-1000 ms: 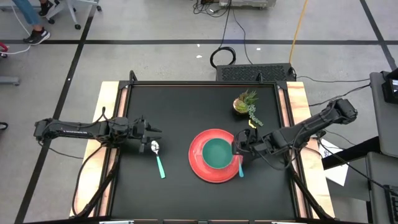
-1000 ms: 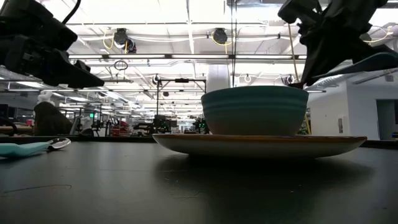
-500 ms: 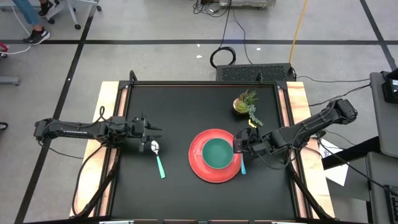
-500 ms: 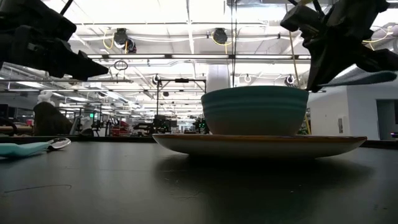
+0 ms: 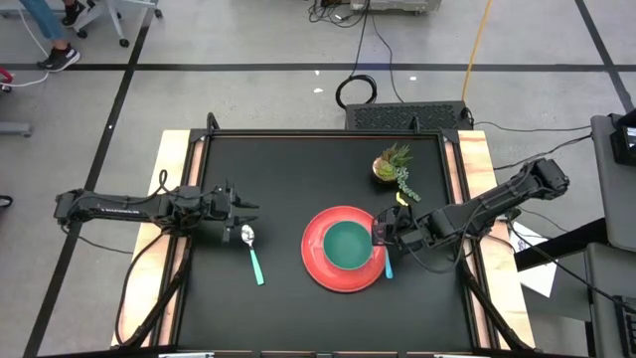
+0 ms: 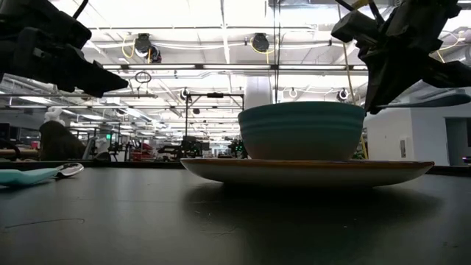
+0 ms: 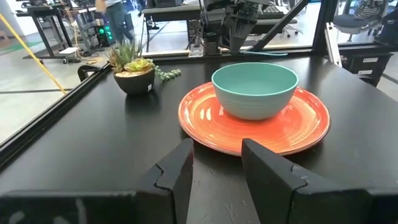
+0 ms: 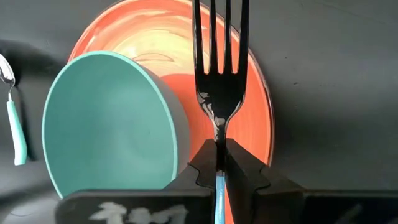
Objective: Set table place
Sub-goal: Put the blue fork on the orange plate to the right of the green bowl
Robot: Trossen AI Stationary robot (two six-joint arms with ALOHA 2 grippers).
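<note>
We look straight down on the black table (image 5: pixel 268 159), where the red plate (image 5: pixel 320 265) lies a little toward the right arm's side of centre, with the teal bowl (image 5: pixel 347 245) standing upright inside it. The spoon (image 5: pixel 252 253) lies flat on the tabletop, well apart from the plate on the left arm's side, its metal bowl pointing to the far edge and its teal handle toward the near edge.

The right gripper (image 5: pixel 382 235) hangs over the plate's right rim. In the right wrist view we see its 2 fingers pinched tight on the neck of the fork (image 8: pixel 220 68), just where the metal meets the teal handle; the 4 tines reach out over the plate (image 8: pixel 249 99) beside the bowl (image 8: pixel 106 124). In the low view the fork's handle (image 6: pixel 434 103) stands clear of the table, level with the top of the bowl (image 6: pixel 302 131).

The left gripper (image 5: pixel 241 219) hovers just beyond the spoon's metal end. Its 2 fingers (image 7: pixel 180 174) stand partly apart with nothing between them, pointing at the plate (image 7: pixel 292 134) and bowl (image 7: pixel 255 90).

A small potted plant (image 5: pixel 392 165) stands near the far right corner, apart from the setting.
</note>
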